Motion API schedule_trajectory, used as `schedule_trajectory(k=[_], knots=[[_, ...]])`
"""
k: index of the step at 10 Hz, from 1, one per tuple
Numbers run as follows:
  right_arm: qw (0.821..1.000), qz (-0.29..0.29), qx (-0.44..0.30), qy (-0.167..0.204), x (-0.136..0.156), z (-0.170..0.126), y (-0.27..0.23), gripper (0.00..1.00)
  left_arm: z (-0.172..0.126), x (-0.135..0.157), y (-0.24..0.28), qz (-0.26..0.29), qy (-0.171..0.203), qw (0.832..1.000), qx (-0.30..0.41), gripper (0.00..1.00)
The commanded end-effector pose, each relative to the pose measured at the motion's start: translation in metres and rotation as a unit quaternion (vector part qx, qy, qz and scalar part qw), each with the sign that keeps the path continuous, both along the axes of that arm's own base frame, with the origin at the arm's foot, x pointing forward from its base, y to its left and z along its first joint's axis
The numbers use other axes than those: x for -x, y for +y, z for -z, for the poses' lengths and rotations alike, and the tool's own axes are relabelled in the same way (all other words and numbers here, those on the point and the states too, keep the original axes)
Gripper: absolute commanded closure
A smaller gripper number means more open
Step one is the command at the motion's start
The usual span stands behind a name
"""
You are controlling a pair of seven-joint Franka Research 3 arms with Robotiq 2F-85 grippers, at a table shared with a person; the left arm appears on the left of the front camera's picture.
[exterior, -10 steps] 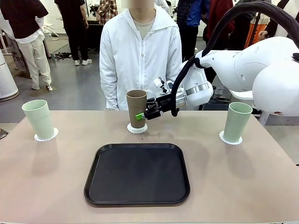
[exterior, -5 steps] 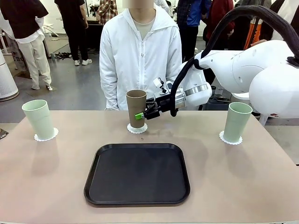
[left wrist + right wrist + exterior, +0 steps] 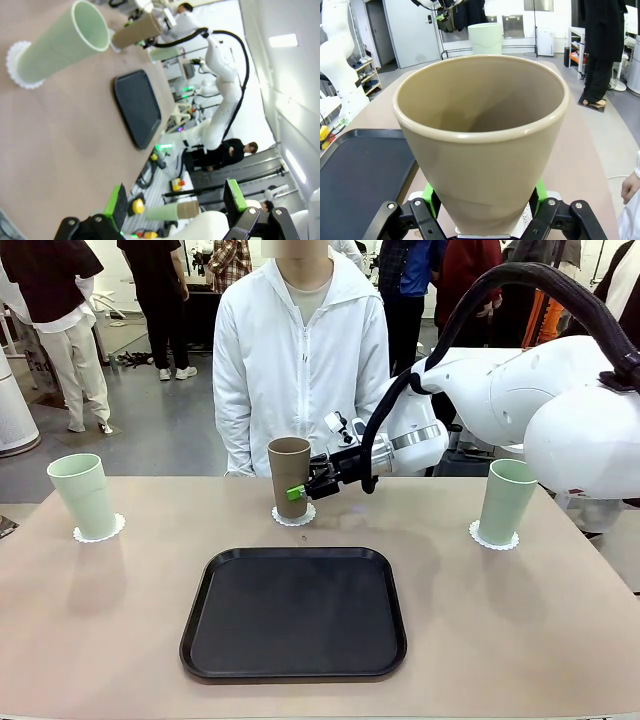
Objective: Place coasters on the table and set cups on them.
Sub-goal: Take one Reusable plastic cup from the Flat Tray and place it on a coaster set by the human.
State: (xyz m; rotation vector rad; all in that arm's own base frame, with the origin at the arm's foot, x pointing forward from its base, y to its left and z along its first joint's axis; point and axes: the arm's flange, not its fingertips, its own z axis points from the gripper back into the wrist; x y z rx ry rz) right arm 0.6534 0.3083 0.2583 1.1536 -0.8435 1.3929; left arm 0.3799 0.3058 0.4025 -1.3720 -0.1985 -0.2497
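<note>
A brown cup point(image 3: 289, 474) stands upright over a scalloped white coaster point(image 3: 294, 516) at the table's point(image 3: 120, 620) far middle. My right gripper point(image 3: 300, 490) is shut on its lower half; in the right wrist view the green pads point(image 3: 428, 193) press both sides of the brown cup point(image 3: 481, 145). I cannot tell whether the base touches the coaster. One mint green cup point(image 3: 83, 494) sits on a coaster point(image 3: 99, 531) at the far left, another green cup point(image 3: 508, 499) on a coaster point(image 3: 494, 537) at the right. My left gripper point(image 3: 176, 200) hangs open and empty, away from the left green cup point(image 3: 62, 47).
A black tray point(image 3: 294, 612) lies in the middle of the near half of the table. A person in a white jacket point(image 3: 300, 360) stands at the far edge just behind the brown cup, one hand point(image 3: 630, 187) near that edge. Bare tabletop lies on both sides of the tray.
My right arm has shifted slightly to the left, and the brown cup in its grip has moved a little with it. The green cups and the tray have stayed put.
</note>
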Motion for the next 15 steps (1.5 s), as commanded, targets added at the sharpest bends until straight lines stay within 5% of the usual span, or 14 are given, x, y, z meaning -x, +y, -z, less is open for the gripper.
schedule_trajectory(k=[1,14,15], knots=[[1.000,-0.012,0.013,0.012,-0.010,-0.005,0.001,0.18,-0.002,0.001,0.001,-0.002,0.002,1.000,-0.004,0.00],[1.000,-0.017,0.014,0.020,-0.014,0.005,-0.003,0.18,-0.002,0.001,0.001,-0.002,0.002,1.000,-0.004,0.00],[0.999,-0.019,0.016,0.021,-0.014,0.005,-0.003,0.08,-0.002,0.001,0.001,-0.002,0.002,1.000,-0.004,0.00]])
